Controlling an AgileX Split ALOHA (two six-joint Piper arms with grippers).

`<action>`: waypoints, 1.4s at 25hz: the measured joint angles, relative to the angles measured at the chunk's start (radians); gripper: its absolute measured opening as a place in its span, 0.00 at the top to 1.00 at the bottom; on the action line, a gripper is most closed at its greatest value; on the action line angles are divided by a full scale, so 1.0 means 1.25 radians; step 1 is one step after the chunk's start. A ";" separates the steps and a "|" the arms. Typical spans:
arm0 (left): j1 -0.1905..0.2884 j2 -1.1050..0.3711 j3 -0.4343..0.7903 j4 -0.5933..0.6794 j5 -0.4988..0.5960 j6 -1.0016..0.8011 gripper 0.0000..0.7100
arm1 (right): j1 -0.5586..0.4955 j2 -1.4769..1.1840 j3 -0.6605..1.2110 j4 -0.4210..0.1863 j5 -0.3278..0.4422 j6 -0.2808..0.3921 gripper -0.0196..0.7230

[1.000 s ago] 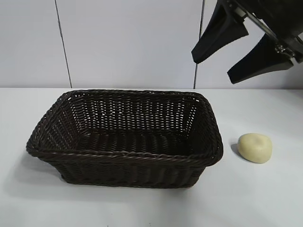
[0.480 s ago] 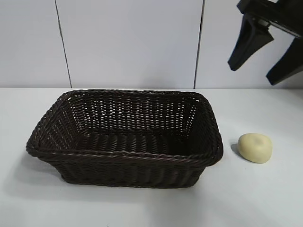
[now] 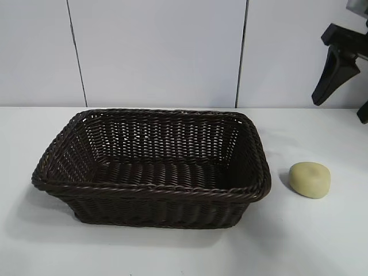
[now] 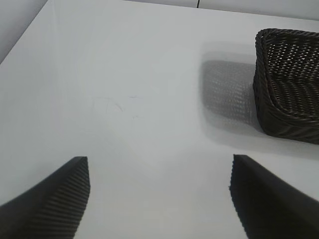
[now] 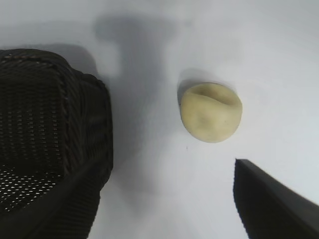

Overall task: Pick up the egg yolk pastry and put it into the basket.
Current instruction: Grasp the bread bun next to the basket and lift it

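Observation:
The egg yolk pastry (image 3: pixel 310 179), a pale yellow dimpled lump, lies on the white table just right of the basket (image 3: pixel 149 190), a dark brown wicker one with nothing inside. My right gripper (image 3: pixel 340 109) hangs open high at the right edge, above and behind the pastry, holding nothing. In the right wrist view the pastry (image 5: pixel 211 111) sits ahead of the open right gripper (image 5: pixel 167 167), beside the basket's corner (image 5: pixel 75 119). My left gripper (image 4: pixel 159 159) is open over bare table, well away from the basket's end wall (image 4: pixel 284 119).
A white panelled wall (image 3: pixel 155 52) stands behind the table. Bare tabletop (image 3: pixel 322 241) lies in front of and to the right of the pastry.
The right gripper has swung to the right and slightly lower, from above the basket's right end to the frame's right edge. Basket and pastry have not moved.

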 joint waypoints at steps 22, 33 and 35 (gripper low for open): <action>0.000 0.000 0.000 0.000 0.001 0.000 0.20 | 0.000 0.278 -0.004 0.047 -0.142 -0.001 0.35; 0.000 0.000 0.000 0.000 0.001 0.000 0.20 | 0.000 0.257 -0.006 0.048 -0.136 -0.001 0.93; 0.000 0.000 0.000 0.000 0.001 0.000 0.20 | 0.000 0.233 -0.009 0.046 -0.124 -0.001 0.93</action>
